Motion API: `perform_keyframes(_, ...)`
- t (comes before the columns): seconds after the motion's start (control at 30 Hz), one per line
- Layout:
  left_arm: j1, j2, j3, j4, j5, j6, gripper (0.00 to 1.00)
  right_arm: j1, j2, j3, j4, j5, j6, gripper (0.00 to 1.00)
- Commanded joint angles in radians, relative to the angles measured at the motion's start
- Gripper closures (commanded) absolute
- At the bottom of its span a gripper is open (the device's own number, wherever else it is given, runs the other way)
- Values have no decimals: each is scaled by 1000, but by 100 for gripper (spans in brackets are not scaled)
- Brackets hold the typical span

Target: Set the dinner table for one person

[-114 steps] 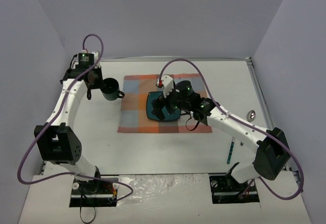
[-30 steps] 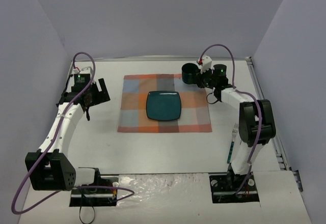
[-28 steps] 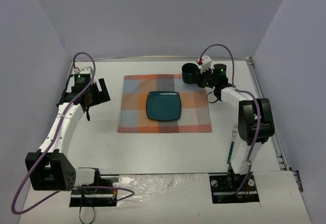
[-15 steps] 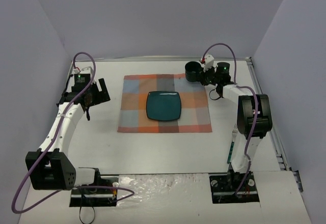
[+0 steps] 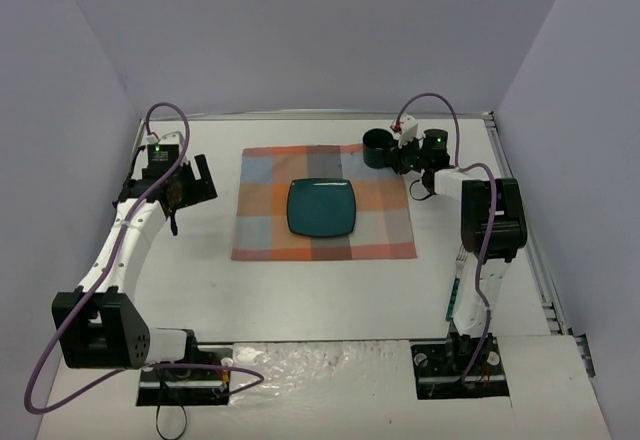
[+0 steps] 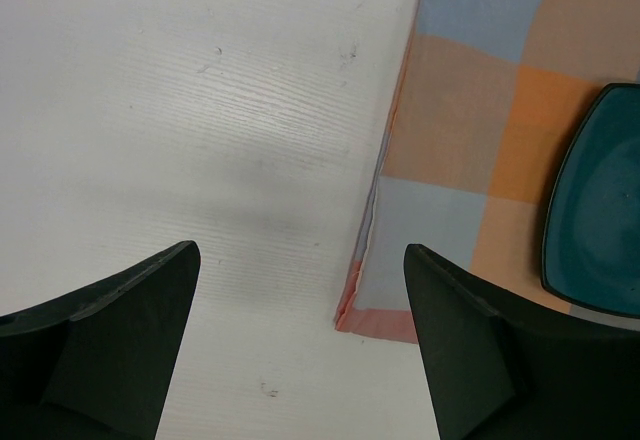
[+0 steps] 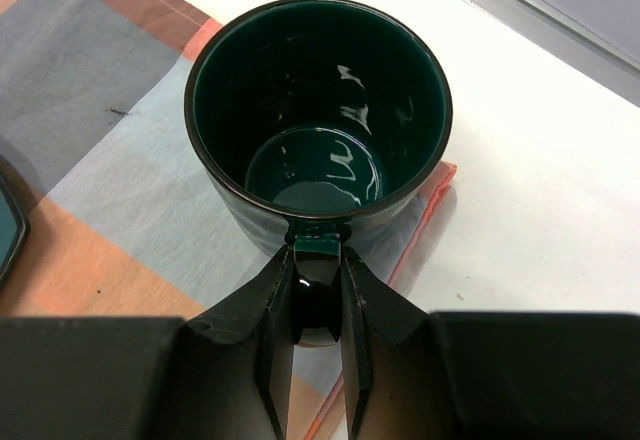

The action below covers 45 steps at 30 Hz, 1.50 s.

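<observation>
Tabletop, white and matte, is the dinner table (image 5: 330, 295); it fills the floor of the walled cell under both arms. Plaid placemat (image 5: 262, 210) in orange, blue and grey lies flat near its middle, toward the far side. Teal plate (image 5: 321, 207), square with rounded corners, sits at the centre of the cloth. Right arm reaches out to the far right corner of the placemat. Right gripper (image 7: 318, 270) is pinched on the handle of a dark green mug (image 7: 315, 165), one finger on each side of the handle loop. Mug upright, mouth up, glossy inside visible down to the bottom. It stands over the cloth's corner, which pokes out past its right side onto bare table; cannot tell whether the base rests on the cloth or hangs just above it. Left gripper (image 6: 300, 260) hovers off the placemat's left edge, fingers spread wide, nothing between them. Below it, in the wrist view: bare table, one corner of the cloth, and the rim of the plate at the right. Teal-handled utensil (image 5: 452, 300) lies on the table by the right arm, partly hidden by it.
</observation>
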Motion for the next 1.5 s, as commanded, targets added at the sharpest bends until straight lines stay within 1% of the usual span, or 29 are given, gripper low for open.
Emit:
perform_keyframes(0.0,9,-6,24,55,-6,23,20,-25,-77,-41,140,-28,-16,68)
perform_keyframes(0.07,8,-4,26,55,0,22,20,-38,-104,-58,137,-25,-13,55)
perform_keyframes(0.17,7,-7,29,49,4,19,20,-53,-157,-85,120,-21,16,41)
perform_keyframes(0.23,9,-14,30,46,3,17,20,-56,-217,-110,116,12,63,35)
perform_keyframes(0.27,9,-18,31,43,3,17,20,-55,-252,-125,112,52,114,33)
perform_keyframes(0.33,8,-26,34,37,4,16,20,-54,-327,-159,101,152,234,29)
perform_keyframes(0.4,7,-35,37,29,12,14,19,-50,-424,-209,59,315,392,24)
perform_keyframes(0.43,7,-39,41,24,19,14,19,-49,-461,-223,-2,406,461,21)
perform_keyframes(0.5,7,-44,45,14,35,13,19,-50,-526,-240,-112,580,550,17)
perform_keyframes(0.57,5,-47,52,1,44,11,18,-53,-582,-278,-291,710,614,15)
perform_keyframes(0.67,1,-49,58,-9,49,12,16,-57,-658,-359,-338,776,667,14)
perform_keyframes(0.7,-1,-51,59,-11,48,15,15,-65,-680,-411,-357,798,690,15)
perform_keyframes(0.77,-2,-51,63,-18,42,25,13,-102,-737,-483,-391,795,728,15)
perform_keyframes(0.87,-5,-50,68,-33,35,35,8,-147,-771,-552,-428,745,760,15)
perform_keyframes(1.0,-9,-70,66,-37,3,49,3,-181,-802,-574,-501,701,767,17)
perform_keyframes(1.17,-11,-67,72,-45,16,48,3,-185,-777,-562,-625,661,776,17)
perform_keyframes(1.33,-14,-69,79,-51,35,46,3,-185,-810,-612,-635,679,796,17)
perform_keyframes(1.47,-17,-68,78,-51,44,45,3,-186,-804,-614,-667,714,817,16)
